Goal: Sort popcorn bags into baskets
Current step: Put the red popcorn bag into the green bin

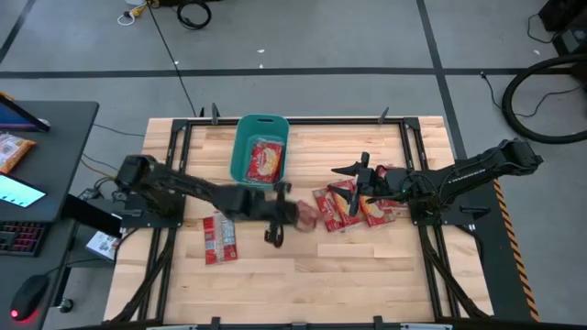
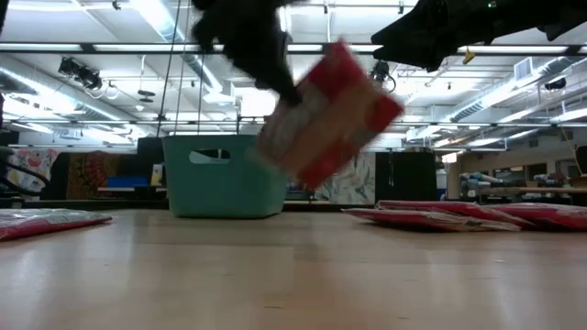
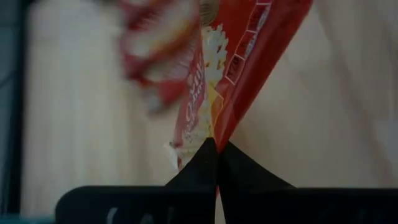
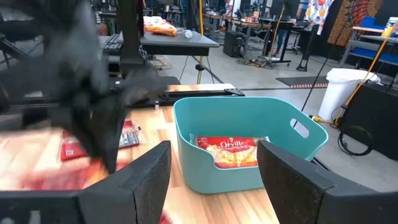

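Note:
My left gripper is shut on a red popcorn bag over the middle of the table; the bag shows blurred and lifted in the low view. My right gripper is open and empty, above the pile of several red popcorn bags lying flat at the right. Its fingers face the teal basket. The basket stands at the far middle with one bag lying in it. Another bag lies flat on the table at the near left. My left gripper pinches the popcorn bag by one edge between its two shut fingers. The bag is lifted clear of the table and tilted, reaching out from the fingers toward the table's right.
A side desk with a keyboard, a screen and an orange-and-white packet stands left of the table. Bare wood lies along the table's near edge. A dark metal frame borders the table.

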You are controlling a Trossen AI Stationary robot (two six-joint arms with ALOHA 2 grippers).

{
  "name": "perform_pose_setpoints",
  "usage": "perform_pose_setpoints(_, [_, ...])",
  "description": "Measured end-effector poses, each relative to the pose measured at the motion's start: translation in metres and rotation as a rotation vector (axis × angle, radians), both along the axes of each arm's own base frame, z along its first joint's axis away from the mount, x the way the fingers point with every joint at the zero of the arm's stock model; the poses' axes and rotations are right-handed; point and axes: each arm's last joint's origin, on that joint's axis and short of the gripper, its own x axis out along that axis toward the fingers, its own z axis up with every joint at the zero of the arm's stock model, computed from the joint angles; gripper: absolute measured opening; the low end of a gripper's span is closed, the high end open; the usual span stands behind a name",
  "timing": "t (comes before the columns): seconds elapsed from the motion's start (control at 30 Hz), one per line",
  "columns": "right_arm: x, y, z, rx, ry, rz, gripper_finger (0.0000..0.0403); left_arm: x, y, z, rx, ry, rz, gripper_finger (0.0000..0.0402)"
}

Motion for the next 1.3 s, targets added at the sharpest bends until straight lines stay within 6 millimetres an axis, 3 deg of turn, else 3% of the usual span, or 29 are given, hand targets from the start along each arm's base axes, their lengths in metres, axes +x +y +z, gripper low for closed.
perform_pose_setpoints(0.13, [0.000, 0.000, 0.000, 0.000, -0.001, -0.001, 0.0242, -0.004, 0.035, 0.047, -0.152, -0.106, 0.247, 0.0004])
perform_pose_setpoints(0.33, [0.000, 0.000, 0.000, -0.007, 0.001, -0.001, 0.0242, -0.015, 0.092, 0.082, -0.346, -0.126, 0.514, 0.0009])
perform_pose_setpoints(0.5, [0.000, 0.000, 0.001, -0.013, -0.002, 0.000, 0.0242, -0.027, 0.138, 0.082, -0.400, -0.069, 0.628, 0.0012])
perform_pose_setpoints(0.77, [0.000, 0.000, 0.000, -0.021, 0.003, 0.001, 0.0242, -0.067, 0.201, 0.071, -0.403, 0.112, 0.909, 0.0014])
perform_pose_setpoints(0.87, [0.000, 0.000, 0.001, -0.023, 0.000, 0.001, 0.0242, -0.075, 0.211, 0.064, -0.424, 0.124, 0.985, 0.0014])
perform_pose_setpoints(1.07, [0.000, 0.000, 0.001, -0.023, -0.001, 0.001, 0.0242, -0.080, 0.211, 0.027, -0.503, 0.183, 1.047, 0.0017])
perform_pose_setpoints(1.17, [0.000, 0.000, 0.001, -0.023, -0.001, 0.001, 0.0242, -0.073, 0.206, 0.017, -0.565, 0.161, 0.995, 0.0030])
perform_pose_setpoints(1.3, [0.000, 0.000, 0.001, -0.025, 0.000, 0.002, 0.0242, -0.058, 0.195, 0.021, -0.673, 0.091, 0.866, 0.0065])
